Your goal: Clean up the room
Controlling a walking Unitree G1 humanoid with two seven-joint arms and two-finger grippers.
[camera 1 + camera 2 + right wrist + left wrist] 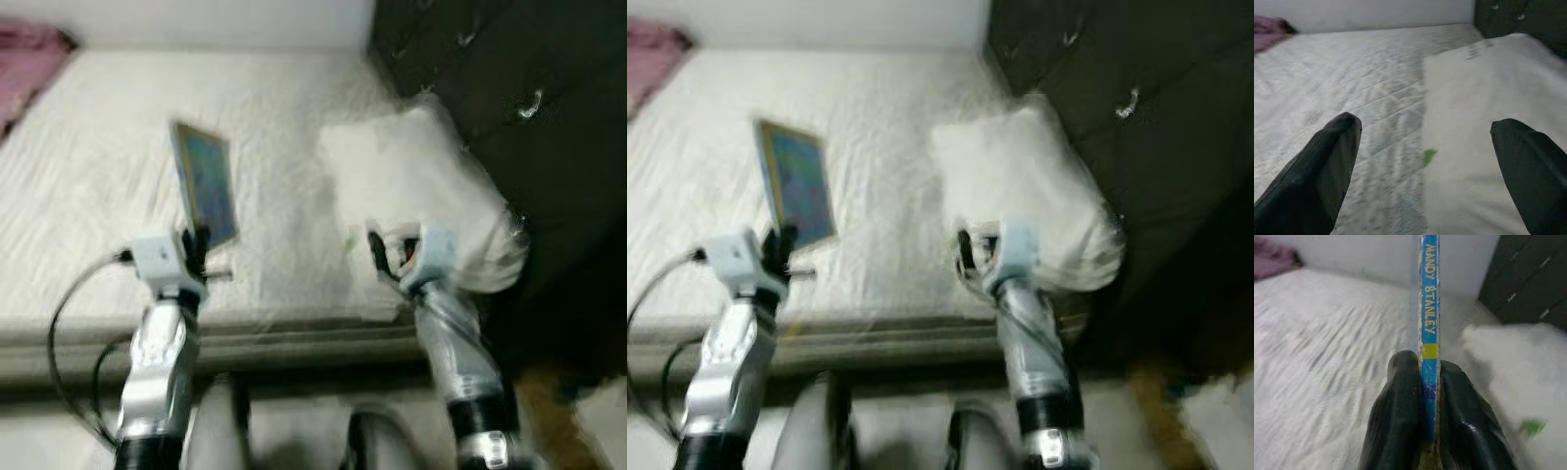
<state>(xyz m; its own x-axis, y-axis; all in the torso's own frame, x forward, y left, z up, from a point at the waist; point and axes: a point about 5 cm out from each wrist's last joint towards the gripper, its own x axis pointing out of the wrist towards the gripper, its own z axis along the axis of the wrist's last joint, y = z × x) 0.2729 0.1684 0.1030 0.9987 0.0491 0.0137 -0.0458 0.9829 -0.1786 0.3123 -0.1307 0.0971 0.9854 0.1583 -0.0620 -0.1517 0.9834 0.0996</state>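
- The left gripper (1425, 396) is closed on a thin blue picture book with a worn spine (204, 184); the two black fingers (1400, 406) clamp the lower end of the spine from both sides.
- The book stands upright on edge above the white quilted mattress of the bed (88, 176), its cover turned toward the robot's right. Its lower edge is clear of the mattress.
- Handling judgement: the book appears light and stiff across the cover, yet thin enough to pivot in a grip taken at one end. The spine shows chipped, frayed edges, so moderate pressure is advisable. A hold nearer the middle of the spine would probably resist swinging better.
- The right gripper (1425, 161) is spread wide, holding nothing, and hangs just above the near edge of a white pillow in a fabric cover (421, 186), which lies on the bed beside a dark headboard (519, 88).
- Handling judgement: the pillow looks soft, bulky and light; the plastic is likely slippery, so a pinch on a corner or fold should hold best.
- A pink cloth (29, 59) lies at the far left corner of the bed.
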